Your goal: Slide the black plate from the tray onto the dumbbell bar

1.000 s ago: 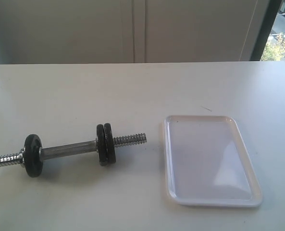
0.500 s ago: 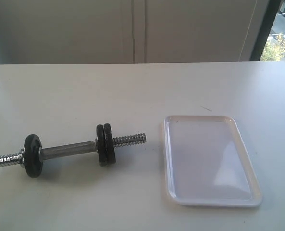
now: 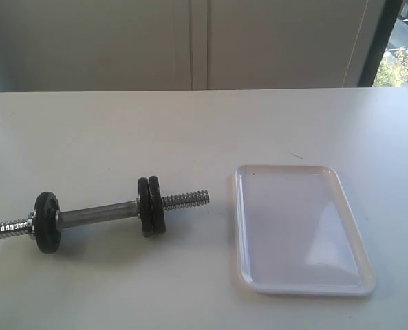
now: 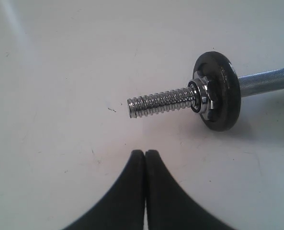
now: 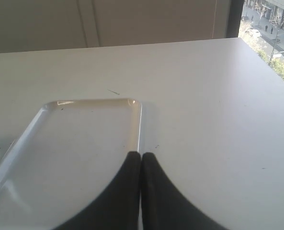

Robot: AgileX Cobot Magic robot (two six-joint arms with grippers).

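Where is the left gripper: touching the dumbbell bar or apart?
Apart. The left wrist view shows bare table between the left gripper and the dumbbell bar.

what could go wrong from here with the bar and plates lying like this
1. No nut shows outside the black plate on the dumbbell bar; a tilt could let it slide off the bare threaded end.
2. The bar lies loose on the table and may roll if bumped; the shut left gripper hangs close to its other end.
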